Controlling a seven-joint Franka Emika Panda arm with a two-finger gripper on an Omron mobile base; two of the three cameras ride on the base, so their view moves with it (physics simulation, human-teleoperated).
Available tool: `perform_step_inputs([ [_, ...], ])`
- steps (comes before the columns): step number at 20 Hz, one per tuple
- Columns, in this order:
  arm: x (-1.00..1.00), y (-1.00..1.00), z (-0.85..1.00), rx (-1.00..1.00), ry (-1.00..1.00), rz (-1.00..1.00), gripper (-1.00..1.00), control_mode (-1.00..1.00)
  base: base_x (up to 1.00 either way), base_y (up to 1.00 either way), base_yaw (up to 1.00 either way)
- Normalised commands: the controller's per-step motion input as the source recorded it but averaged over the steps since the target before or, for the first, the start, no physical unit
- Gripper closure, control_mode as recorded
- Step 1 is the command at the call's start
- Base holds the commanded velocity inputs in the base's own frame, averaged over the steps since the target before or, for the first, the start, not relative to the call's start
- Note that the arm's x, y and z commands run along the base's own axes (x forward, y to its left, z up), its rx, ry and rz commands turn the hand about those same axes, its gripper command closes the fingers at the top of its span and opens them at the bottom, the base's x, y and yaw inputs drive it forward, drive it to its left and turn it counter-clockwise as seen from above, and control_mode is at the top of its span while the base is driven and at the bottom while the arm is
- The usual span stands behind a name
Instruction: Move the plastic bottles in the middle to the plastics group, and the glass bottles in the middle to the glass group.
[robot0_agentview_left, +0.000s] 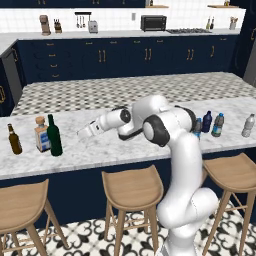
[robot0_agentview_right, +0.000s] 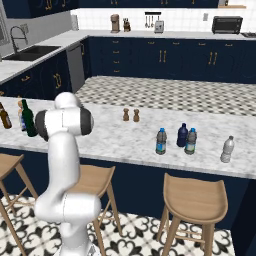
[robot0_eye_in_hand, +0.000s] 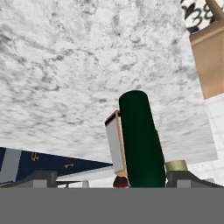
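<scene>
The tall dark-green glass bottle (robot0_agentview_left: 54, 136) (robot0_agentview_right: 28, 119) stands upright at the counter's left end, right beside the squat square clear bottle (robot0_agentview_left: 42, 135) and near the brown beer bottle (robot0_agentview_left: 14, 140). My gripper (robot0_agentview_left: 81, 132) hovers open just right of the green bottle, apart from it. In the hand view the green bottle (robot0_eye_in_hand: 140, 140) lies ahead between the widely spread fingertips (robot0_eye_in_hand: 41, 177), with the square bottle (robot0_eye_in_hand: 116, 146) behind it. Two blue-labelled plastic bottles (robot0_agentview_right: 161, 141) (robot0_agentview_right: 190, 141) stand at the right by the dark-blue bottle (robot0_agentview_right: 182, 135) and the greyish clear bottle (robot0_agentview_right: 227, 149).
Two small shakers (robot0_agentview_right: 126, 115) stand mid-counter toward the far edge. Wooden stools (robot0_agentview_left: 132, 187) line the near side of the marble counter (robot0_agentview_left: 100, 150). My own arm covers part of one labelled bottle (robot0_agentview_left: 198, 127) in the left base view.
</scene>
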Motion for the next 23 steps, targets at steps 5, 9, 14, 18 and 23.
perform_step_inputs([
  [5,-0.17,-0.61,0.62,0.07,0.05,-0.43,-1.0,-1.0,0.0,0.0,0.0],
  [9,-0.17,-0.59,0.65,0.19,0.14,-0.52,-1.0,-1.0,0.0,0.0,0.0],
  [14,-0.2,-0.62,0.61,0.15,0.14,-0.57,-1.0,-1.0,0.0,0.0,0.0],
  [18,-0.21,-0.68,0.6,0.07,0.11,-0.51,-1.0,-1.0,0.0,0.0,0.0],
  [23,-0.36,-0.83,0.5,-0.01,0.01,-0.3,-1.0,-1.0,0.0,0.0,0.0],
])
